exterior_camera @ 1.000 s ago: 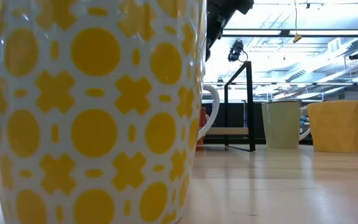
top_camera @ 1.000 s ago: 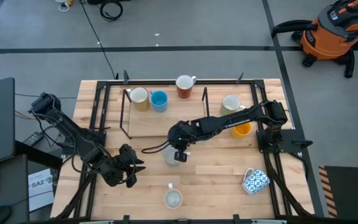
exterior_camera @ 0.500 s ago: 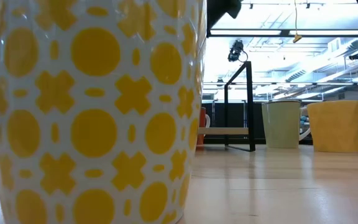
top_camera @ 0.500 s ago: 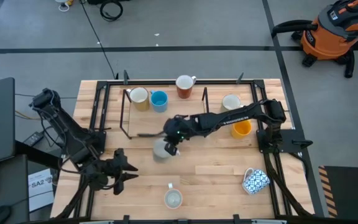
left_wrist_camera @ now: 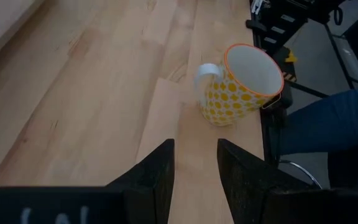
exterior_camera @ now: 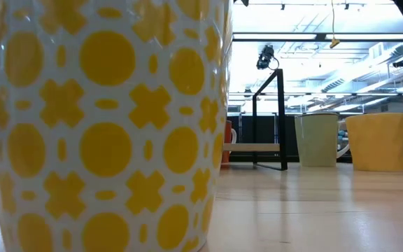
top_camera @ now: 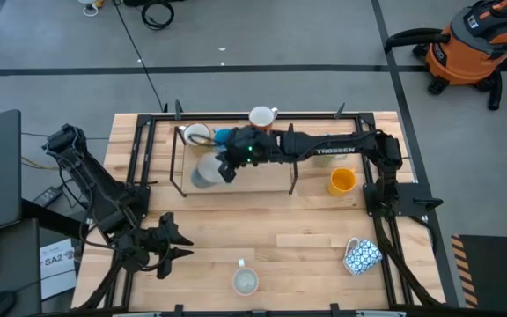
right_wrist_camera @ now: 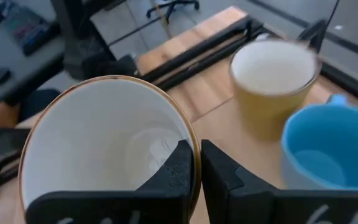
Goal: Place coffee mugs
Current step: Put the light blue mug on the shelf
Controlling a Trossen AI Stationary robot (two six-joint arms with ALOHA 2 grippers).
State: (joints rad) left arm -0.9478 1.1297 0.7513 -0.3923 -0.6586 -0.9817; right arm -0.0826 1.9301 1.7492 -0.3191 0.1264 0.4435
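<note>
High view: the right arm, lettered TROSSEN, reaches across the table point(top_camera: 306, 238) and holds a pale mug point(top_camera: 205, 172) by the rack, near a cream mug point(top_camera: 197, 135). The left gripper point(top_camera: 167, 246) waits at the near left edge.

Low view: a yellow-dotted mug point(exterior_camera: 107, 126) fills the left half of the frame.

Left wrist view: the fingers point(left_wrist_camera: 154, 174) are spread, well apart from that mug.

Right wrist view: the fingers point(right_wrist_camera: 180, 165) pinch the pale mug's brown-edged rim, beside a blue mug point(right_wrist_camera: 331, 146).

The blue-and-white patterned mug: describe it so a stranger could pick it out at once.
Start from the wooden table seen from above and go to its near right corner, beside the black frame. The blue-and-white patterned mug lies there tipped on its side, apart from the rest. It is the only one not upright; the orange-yellow mug farther back stands and is plain.
</note>
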